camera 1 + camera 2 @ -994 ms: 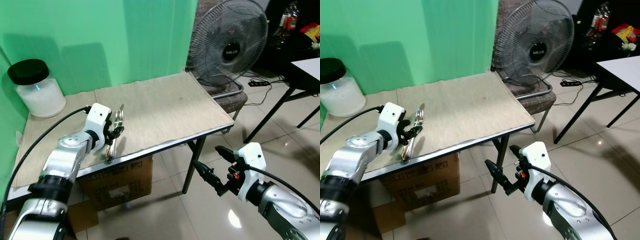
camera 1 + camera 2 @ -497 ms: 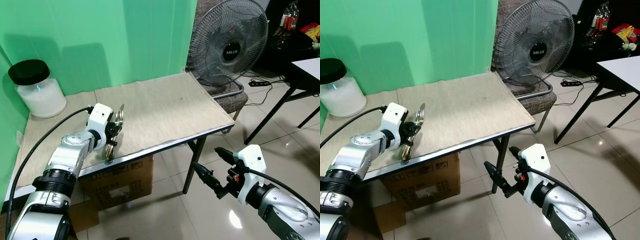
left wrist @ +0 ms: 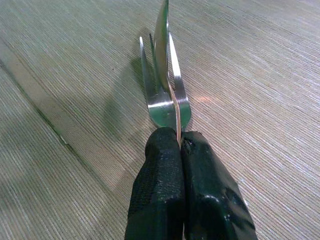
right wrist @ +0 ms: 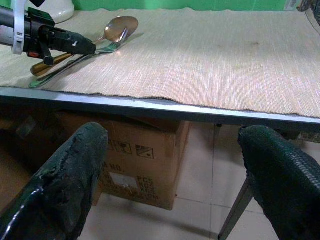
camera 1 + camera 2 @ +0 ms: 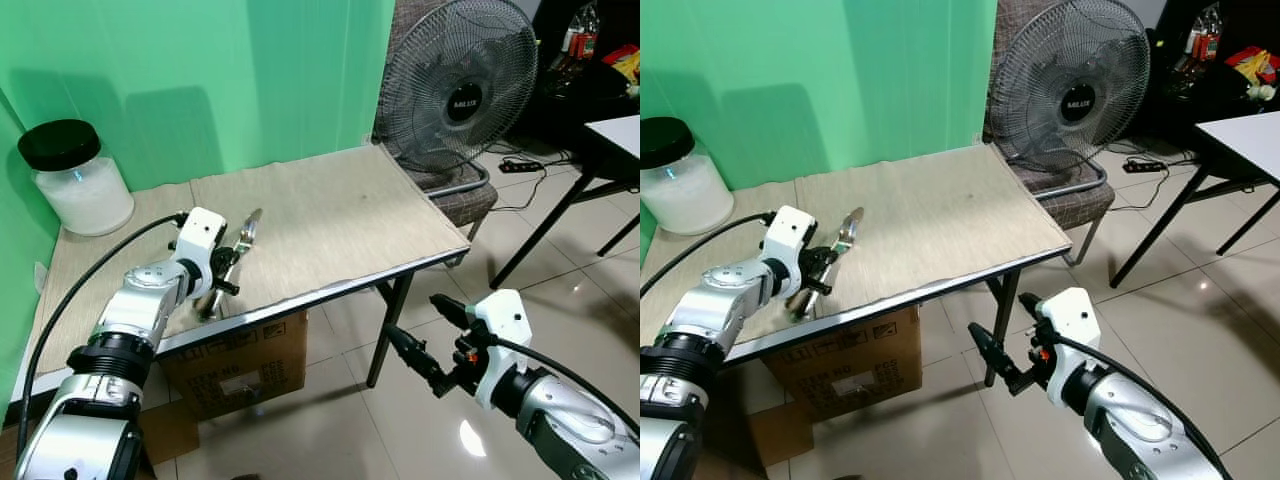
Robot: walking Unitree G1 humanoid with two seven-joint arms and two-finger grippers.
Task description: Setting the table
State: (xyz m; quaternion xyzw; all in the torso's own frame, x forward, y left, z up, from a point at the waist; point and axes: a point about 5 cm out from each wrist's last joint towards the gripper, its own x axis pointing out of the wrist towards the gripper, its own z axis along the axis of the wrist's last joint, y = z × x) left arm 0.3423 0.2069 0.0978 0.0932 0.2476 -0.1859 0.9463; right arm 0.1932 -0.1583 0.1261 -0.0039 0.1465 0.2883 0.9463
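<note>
Left hand point(image 5: 237, 258) clamped tight on the spoon point(image 4: 120, 26) alone, gripped around mid-handle. In the left wrist view the two black fingers point(image 3: 160, 185) are pressed flush, with the thin edge of the spoon between them and the tines projecting forward past the fingertips.

Cutlery position: near the front edge of the mat point(image 5: 330, 215), toward the jar point(image 5: 75, 178) end. Handles slope down toward the mat edge; the heads are raised and aimed across the mat. The right wrist view shows the spoon bowl and fork head low over the weave, handle ends close to or resting on it; contact cannot be confirmed.

Reasoning on the hold: pinching only the spoon suggests it is being handled separately from the fork. The tilt, handle ends lowest, looks like a set-down approach.

Mat covers most of the surface point(image 5: 400, 275) and gives the place-setting area. Jar stands well apart at the back corner, on the mat.

Right hand point(image 5: 427, 338) is held out in front of the surface, higher than its top, over the floor, fingers spread wide, grasping nothing. Judged idle.

Cardboard box point(image 5: 235, 365) sits under the surface, beneath the mat's front edge.
</note>
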